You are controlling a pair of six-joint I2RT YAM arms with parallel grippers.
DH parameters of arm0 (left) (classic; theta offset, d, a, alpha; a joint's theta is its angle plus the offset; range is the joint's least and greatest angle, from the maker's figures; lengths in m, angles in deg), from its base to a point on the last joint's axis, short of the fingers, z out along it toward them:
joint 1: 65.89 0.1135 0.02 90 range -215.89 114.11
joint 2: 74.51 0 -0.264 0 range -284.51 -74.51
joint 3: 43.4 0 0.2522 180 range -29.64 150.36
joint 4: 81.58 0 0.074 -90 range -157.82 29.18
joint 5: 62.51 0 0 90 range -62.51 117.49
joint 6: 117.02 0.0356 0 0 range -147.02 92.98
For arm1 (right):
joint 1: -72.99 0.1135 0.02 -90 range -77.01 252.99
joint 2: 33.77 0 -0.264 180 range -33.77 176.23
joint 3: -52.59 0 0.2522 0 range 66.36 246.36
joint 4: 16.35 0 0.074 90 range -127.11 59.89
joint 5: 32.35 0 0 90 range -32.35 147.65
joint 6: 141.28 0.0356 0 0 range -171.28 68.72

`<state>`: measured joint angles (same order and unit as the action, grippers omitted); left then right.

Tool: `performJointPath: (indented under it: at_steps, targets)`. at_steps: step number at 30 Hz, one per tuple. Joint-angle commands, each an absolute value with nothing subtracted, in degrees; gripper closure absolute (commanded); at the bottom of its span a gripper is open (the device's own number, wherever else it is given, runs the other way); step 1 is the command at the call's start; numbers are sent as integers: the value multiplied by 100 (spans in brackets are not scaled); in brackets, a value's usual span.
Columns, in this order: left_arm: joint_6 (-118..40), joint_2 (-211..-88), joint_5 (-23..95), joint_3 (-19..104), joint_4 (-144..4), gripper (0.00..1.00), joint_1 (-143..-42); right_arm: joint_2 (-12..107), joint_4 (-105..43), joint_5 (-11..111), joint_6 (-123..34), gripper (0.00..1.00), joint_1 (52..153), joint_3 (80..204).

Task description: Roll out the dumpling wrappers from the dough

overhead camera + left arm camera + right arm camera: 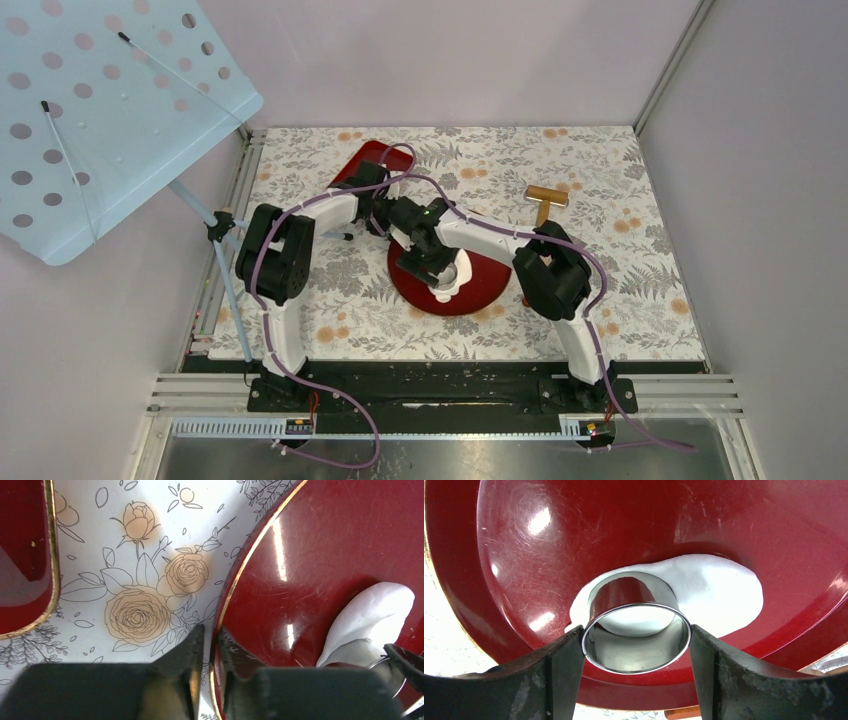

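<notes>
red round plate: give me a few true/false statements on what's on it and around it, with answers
1. The right gripper holds a metal ring cutter between its fingers. True.
2. The ring cutter stands on bare plate, apart from the dough. False: it sits on the white dough.
3. The left gripper has one finger on each side of the rim of the round red plate. True.
4. The wooden tool lies on the round red plate. False: it lies on the floral cloth, apart from the plate, towards the far right.
</notes>
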<state>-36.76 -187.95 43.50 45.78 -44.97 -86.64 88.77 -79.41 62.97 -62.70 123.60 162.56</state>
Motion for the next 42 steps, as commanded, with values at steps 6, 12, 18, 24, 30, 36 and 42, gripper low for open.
performJointPath:
  at_steps: [6,12,18,24,30,36,42]
  targets:
    - [-3745,-19052,4240,4680,-4123,100,-8774,9402,-7163,5406,-5903,58,12625,16070]
    - [-3807,-19090,4399,4665,-4127,100,-8813,9470,-7146,5463,-5819,58,12629,16123]
    - [-3812,-19143,4594,4672,-4149,100,-8856,9500,-7142,5474,-5778,59,12625,16171]
    - [-3780,-19188,4551,4610,-4257,100,-8848,9233,-7009,5703,-5827,59,12617,15944]
    - [-3800,-19178,4505,4587,-4308,100,-8847,8642,-6662,5528,-5693,59,12495,15477]
    - [-3808,-19169,4476,4569,-4313,100,-8843,8478,-6486,5191,-5464,59,12263,15201]
    - [-3814,-19167,4463,4566,-4335,100,-8843,8263,-6411,4956,-5388,59,12007,15033]
